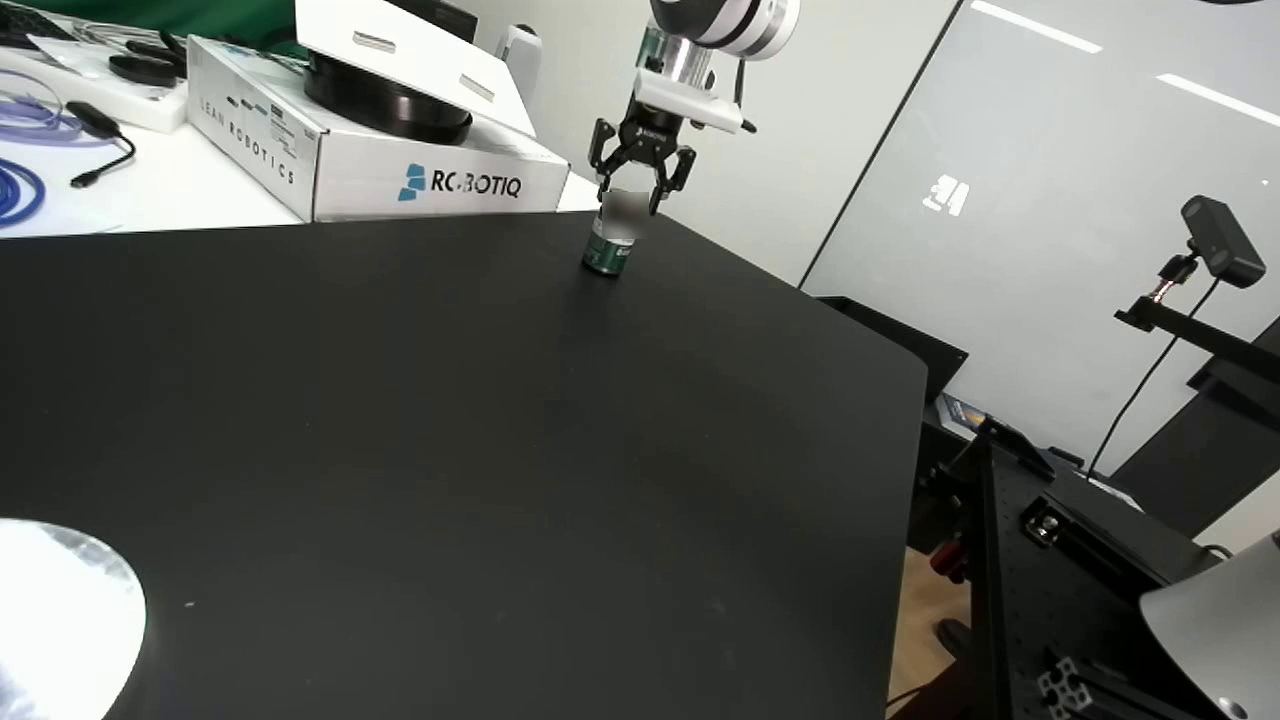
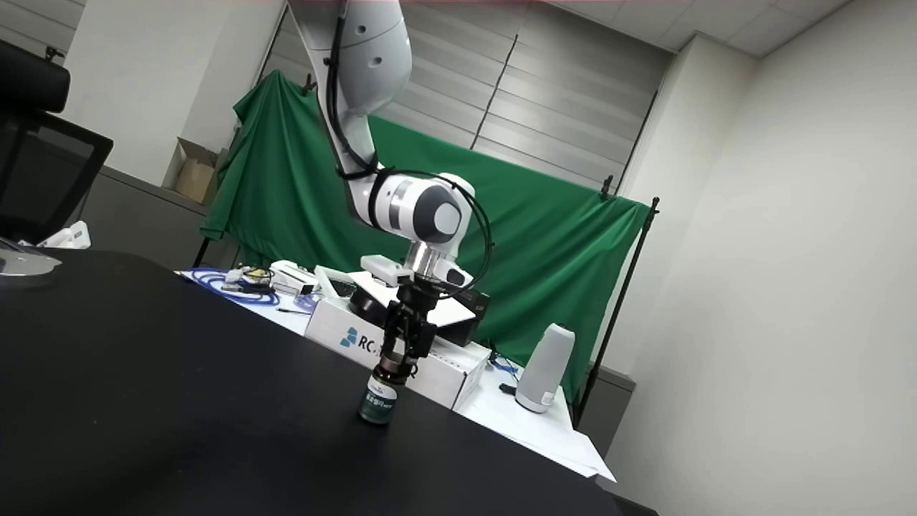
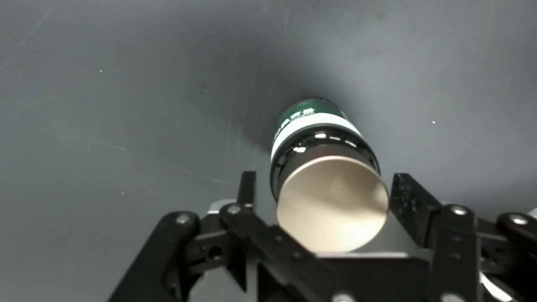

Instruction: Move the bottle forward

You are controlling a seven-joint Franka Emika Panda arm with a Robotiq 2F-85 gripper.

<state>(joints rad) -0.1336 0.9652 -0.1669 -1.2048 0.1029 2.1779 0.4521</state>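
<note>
Found the bottle (image 2: 383,390) standing upright on the black table (image 1: 480,450), near the edge and close to a corner. Noted a dark green lower part, a white band, a dark shoulder and, in the wrist view, a pale round top (image 3: 333,205). Unable to read the label print. Observed blurring over the upper part in an exterior view.

Located the gripper (image 3: 322,186) at 1 o'clock from the bottle in both exterior views, pointing down. Found its fingers (image 3: 247,188) apart, one on each side of the pale round top. In the wrist view, observed a gap at the 9 o'clock side; at the 3 o'clock side, a fingertip against the rim or just beside it, unable to tell which. Traced the white and grey arm (image 2: 365,79) upward from the gripper to 12 o'clock in an exterior view.

At 10 o'clock from the bottle in an exterior view, recorded the white box (image 1: 370,175) with printed lettering, resting on a white table (image 1: 200,195) and bearing a black round object (image 1: 385,105) beneath a white board (image 1: 425,50). At 9 o'clock, noted coiled blue cable (image 1: 36,190); at 8 o'clock, a white rounded object (image 1: 65,610), cut off by the frame; at 3 o'clock, a black camera-like device (image 1: 1222,240).

In an exterior view, likewise from the bottle, logged a green curtain (image 2: 544,215) from 11 to 2 o'clock; at 3 o'clock, a grey-white upright device (image 2: 546,369); at 11 o'clock, a cardboard box (image 2: 197,179); at 10 o'clock, a dark chair (image 2: 43,172).
</note>
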